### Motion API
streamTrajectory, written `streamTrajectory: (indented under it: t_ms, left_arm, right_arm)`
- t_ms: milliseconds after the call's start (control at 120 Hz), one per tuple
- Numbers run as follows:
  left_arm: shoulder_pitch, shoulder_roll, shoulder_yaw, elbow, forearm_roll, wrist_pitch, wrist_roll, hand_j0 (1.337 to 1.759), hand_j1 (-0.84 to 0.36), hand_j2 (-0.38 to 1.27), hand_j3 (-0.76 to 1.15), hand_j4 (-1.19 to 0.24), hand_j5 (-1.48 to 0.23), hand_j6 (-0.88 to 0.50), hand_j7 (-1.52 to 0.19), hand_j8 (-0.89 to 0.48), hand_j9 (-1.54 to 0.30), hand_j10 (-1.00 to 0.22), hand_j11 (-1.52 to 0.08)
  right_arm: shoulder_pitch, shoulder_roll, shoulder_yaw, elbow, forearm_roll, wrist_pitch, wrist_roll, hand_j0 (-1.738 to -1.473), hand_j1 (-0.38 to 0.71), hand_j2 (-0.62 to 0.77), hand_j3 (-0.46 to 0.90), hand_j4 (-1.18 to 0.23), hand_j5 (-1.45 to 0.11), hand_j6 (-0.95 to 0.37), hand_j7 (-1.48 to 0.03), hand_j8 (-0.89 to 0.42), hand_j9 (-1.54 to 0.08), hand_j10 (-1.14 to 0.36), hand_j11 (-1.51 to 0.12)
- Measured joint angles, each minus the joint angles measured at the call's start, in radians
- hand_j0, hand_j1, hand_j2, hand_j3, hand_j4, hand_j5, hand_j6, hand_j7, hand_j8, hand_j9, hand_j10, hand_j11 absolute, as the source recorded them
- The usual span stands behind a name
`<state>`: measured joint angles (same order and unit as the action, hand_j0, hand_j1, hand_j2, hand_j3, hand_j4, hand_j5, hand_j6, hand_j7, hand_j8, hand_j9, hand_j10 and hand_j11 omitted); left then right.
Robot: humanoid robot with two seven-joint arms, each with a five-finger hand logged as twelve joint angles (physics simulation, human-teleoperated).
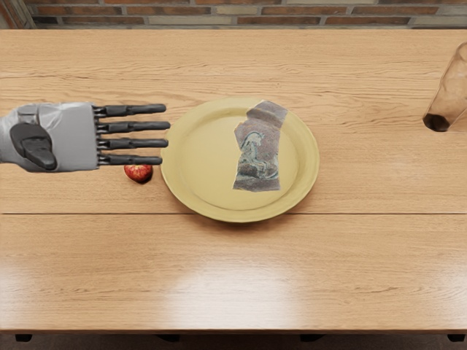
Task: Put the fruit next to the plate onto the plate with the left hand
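Mostly the frame is taken up by a wooden table (pixel 233 270), its long planks running from left to right. At the centre sits a round yellow plate (pixel 197 157). The left hand (pixel 87 137) comes in from the left edge at mid-height, palm up, with its four fingers (pixel 135 127) stretched straight and parallel, slightly apart, pointing right toward the plate's rim; it holds nothing. On the plate's right half lies a flat, irregular grey-brown piece (pixel 257 149) with a greenish pattern — what it is cannot be told. At the upper right edge a translucent brownish vessel (pixel 446 95) shows, partly cut off. Smallest is the red fruit (pixel 139 173) — it lies on the table just beside the plate's left rim, off the plate, right under the lowest fingertip in the picture.
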<state>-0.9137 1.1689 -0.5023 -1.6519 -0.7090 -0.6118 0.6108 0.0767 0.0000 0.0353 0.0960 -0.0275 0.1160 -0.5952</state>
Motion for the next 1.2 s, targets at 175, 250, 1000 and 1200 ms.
streamTrajectory:
  t_ms: [175, 250, 1000, 1200]
  left_arm:
    - [-0.008, 0.014, -0.006, -0.017, 0.002, 0.0, 0.0, 1.658, 0.33, 0.0, 0.0, -0.01, -0.02, -0.01, -0.02, -0.01, -0.02, -0.01, -0.02]
    - [-0.101, 0.019, -0.01, -0.022, 0.059, 0.0, 0.0, 1.658, 0.33, 0.0, 0.0, -0.01, -0.02, -0.01, -0.02, -0.01, -0.02, -0.01, -0.02]
    - [-0.028, -0.369, -0.069, 0.05, 1.763, 0.249, 0.0, 1.658, 0.33, 0.0, 0.0, -0.02, -0.03, -0.02, -0.03, -0.02, -0.03, -0.02, -0.03]
    - [0.049, -0.449, -0.015, 0.093, 1.967, 0.44, 0.0, 1.658, 0.32, 0.01, 0.0, -0.03, -0.03, -0.03, -0.03, -0.03, -0.03, -0.03, -0.03]
  right_arm:
    - [0.006, 0.0, 0.0, 0.002, 0.0, 0.001, 0.0, -1.658, -0.35, 0.0, 0.0, 0.0, 0.0, 0.0, 0.0, 0.0, 0.0, 0.0, 0.0]
    - [0.007, 0.0, 0.0, 0.004, 0.0, 0.007, 0.0, -1.658, -0.35, 0.0, 0.0, 0.0, 0.0, 0.0, 0.0, 0.0, 0.0, 0.0, 0.0]
    - [0.023, 0.0, 0.0, 0.004, 0.0, 0.033, 0.0, -1.658, -0.35, 0.0, 0.0, 0.0, 0.0, 0.0, 0.0, 0.0, 0.0, 0.0, 0.0]
    - [0.027, 0.0, 0.0, 0.004, 0.0, 0.033, 0.0, -1.658, -0.35, 0.0, 0.0, 0.0, 0.0, 0.0, 0.0, 0.0, 0.0, 0.0, 0.0]
